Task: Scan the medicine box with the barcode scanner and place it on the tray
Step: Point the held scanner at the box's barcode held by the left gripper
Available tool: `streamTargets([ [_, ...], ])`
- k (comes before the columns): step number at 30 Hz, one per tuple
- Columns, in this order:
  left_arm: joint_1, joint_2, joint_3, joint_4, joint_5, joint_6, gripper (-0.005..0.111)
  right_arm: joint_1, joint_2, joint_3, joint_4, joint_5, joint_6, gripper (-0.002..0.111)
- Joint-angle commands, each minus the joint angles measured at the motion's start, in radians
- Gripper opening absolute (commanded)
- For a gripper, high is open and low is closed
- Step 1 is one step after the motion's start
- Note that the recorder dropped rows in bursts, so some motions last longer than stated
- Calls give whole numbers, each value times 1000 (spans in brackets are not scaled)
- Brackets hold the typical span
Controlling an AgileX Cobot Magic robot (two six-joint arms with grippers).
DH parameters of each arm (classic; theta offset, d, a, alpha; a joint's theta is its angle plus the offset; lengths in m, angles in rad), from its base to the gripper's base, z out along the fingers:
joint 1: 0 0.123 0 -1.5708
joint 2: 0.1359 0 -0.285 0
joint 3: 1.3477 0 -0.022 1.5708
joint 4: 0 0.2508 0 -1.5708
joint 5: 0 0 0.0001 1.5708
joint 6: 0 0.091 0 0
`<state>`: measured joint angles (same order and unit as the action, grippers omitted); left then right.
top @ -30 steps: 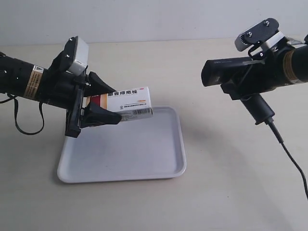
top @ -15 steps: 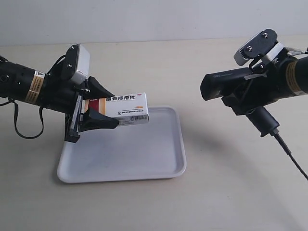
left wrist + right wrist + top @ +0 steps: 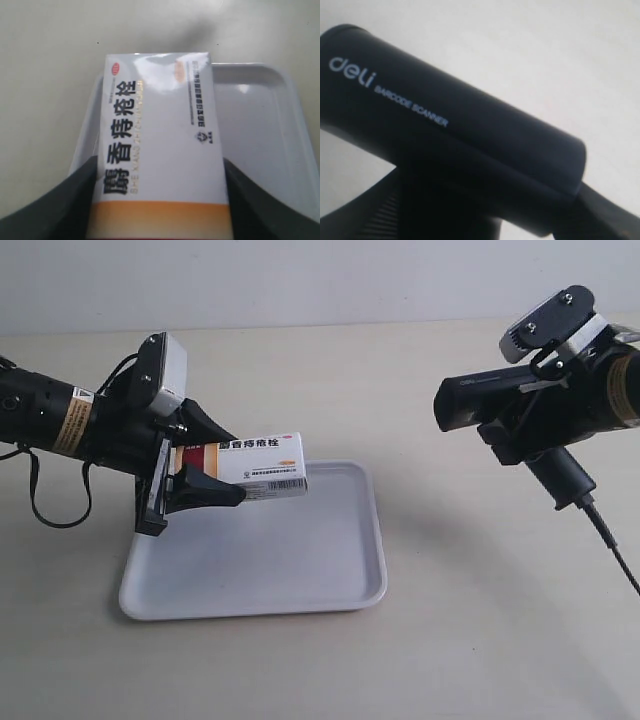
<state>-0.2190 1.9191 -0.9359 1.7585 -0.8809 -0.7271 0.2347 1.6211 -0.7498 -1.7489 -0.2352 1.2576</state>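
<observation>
The left gripper (image 3: 205,455) is clamped on the small white cardboard medicine box (image 3: 262,466) with an orange band, its black fingers (image 3: 60,207) pressing the box's two long sides. The box hangs level in the air, over the far-left part of the flat white plastic tray (image 3: 330,575); most of the tray's floor lies bare.

The right gripper (image 3: 520,425) grips the black pistol-shaped barcode scanner (image 3: 490,398), held aloft well apart from the box, its head toward it. Bare beige tabletop (image 3: 440,640) lies between and below.

Left tool (image 3: 205,455) clamped, arm near level, raised. Right tool (image 3: 525,425) clamped, arm raised, well apart.
</observation>
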Motion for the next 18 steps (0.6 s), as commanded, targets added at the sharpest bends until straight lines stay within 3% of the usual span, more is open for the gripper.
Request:
streamTargets([
  [1, -1, 2, 6, -14, 10, 16, 0, 3, -30, 0, 4, 21, 1, 0],
  [5, 3, 5, 6, -14, 6, 21, 0, 3, -30, 0, 4, 51, 1, 0],
  [10, 87, 50, 6, -28, -218, 92, 0, 3, -30, 0, 4, 45, 1, 0],
  [14, 151, 75, 6, -29, -271, 92, 0, 3, -30, 0, 4, -11, -5, 0],
  [18, 162, 98, 6, -39, -274, 92, 0, 3, -39, -13, 4, -41, -6, 0],
])
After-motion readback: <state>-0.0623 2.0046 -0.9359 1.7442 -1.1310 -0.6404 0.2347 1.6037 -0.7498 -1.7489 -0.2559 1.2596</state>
